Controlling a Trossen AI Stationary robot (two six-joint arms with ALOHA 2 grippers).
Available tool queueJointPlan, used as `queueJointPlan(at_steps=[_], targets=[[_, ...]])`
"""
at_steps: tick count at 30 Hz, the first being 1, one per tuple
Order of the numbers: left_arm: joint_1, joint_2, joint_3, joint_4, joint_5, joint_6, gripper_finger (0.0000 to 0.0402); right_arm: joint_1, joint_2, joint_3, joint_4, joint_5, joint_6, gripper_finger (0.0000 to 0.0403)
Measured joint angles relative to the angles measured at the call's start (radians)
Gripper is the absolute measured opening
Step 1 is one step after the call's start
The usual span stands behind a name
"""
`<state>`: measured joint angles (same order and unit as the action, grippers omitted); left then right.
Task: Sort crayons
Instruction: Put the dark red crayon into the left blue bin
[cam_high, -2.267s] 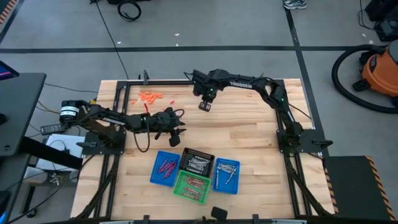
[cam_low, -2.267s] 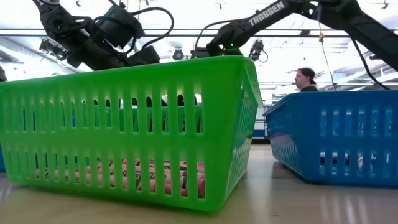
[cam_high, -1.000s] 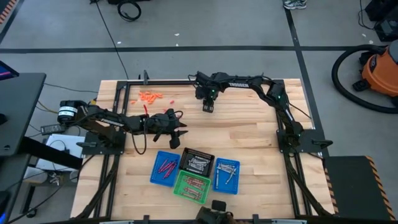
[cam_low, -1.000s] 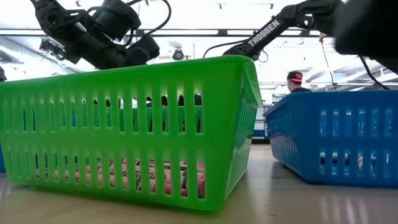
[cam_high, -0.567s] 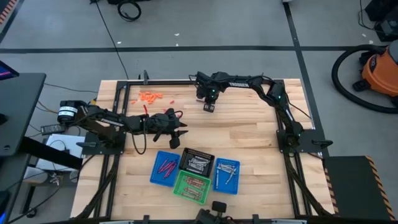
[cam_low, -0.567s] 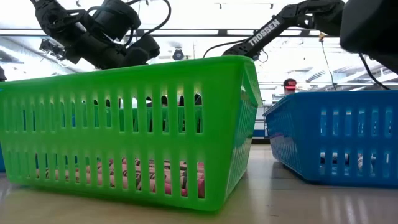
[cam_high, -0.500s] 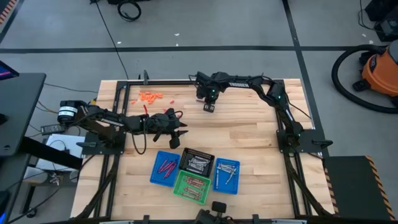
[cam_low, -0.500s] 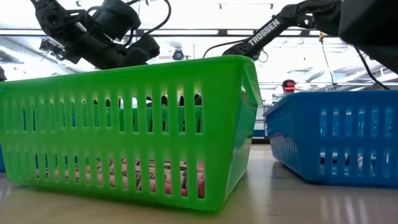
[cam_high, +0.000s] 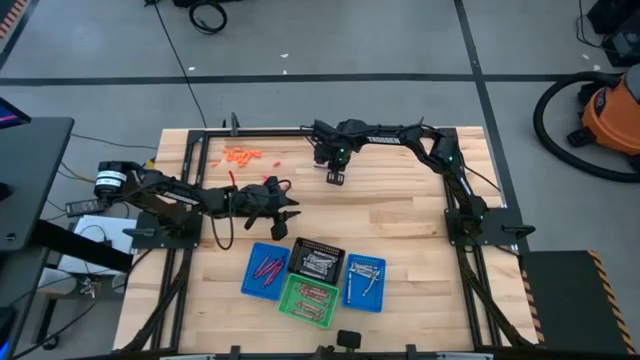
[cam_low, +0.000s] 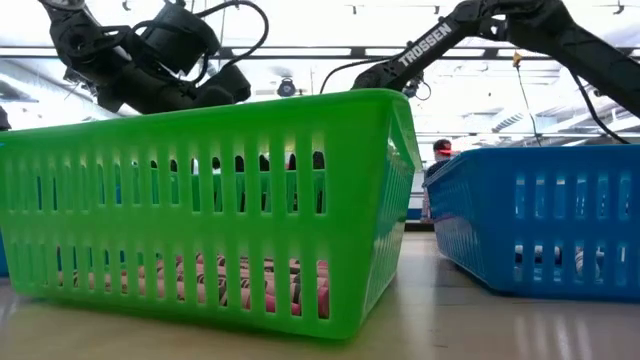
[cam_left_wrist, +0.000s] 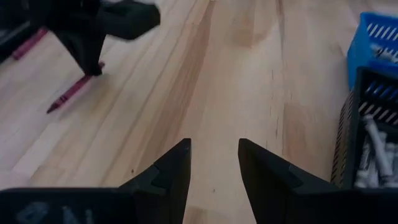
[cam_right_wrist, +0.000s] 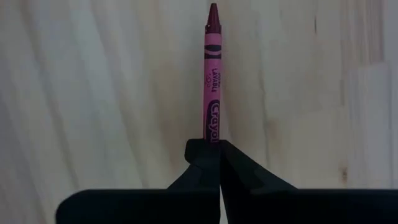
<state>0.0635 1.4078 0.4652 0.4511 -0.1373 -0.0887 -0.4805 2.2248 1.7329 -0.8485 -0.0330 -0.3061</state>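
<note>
Maroon crayon (cam_right_wrist: 212, 74) pinched by its end; others apparently sorted in baskets.

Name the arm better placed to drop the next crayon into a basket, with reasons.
Right. The right gripper has its jaws shut on a maroon crayon. The left gripper is open and empty, though nearer the baskets.

Loose crayons (cam_high: 240, 155) behind baskets (cam_high: 312, 278)

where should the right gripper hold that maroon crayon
Across its thin paper-wrapped body near the blunt end, coming from above. The crayon is a slim straight stick that seems to lie flat on the table, so only its long sides offer a pinch. The right gripper is shut on that end, tip pointing away. The left gripper waits open.
</note>
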Motion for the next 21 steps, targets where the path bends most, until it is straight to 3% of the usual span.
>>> queueJointPlan(at_steps=[16, 21], targets=[[0.047, 0.0, 0.0, -0.045, -0.003, 0.002, 0.0144, 0.106, -0.097, 0.001, -0.02, 0.014, -0.001, 0.0008], [0.047, -0.001, 0.0, -0.065, -0.077, 0.002, 0.0145, 0.164, -0.126, 0.002, -0.02, 0.015, 0.0, 0.0008]])
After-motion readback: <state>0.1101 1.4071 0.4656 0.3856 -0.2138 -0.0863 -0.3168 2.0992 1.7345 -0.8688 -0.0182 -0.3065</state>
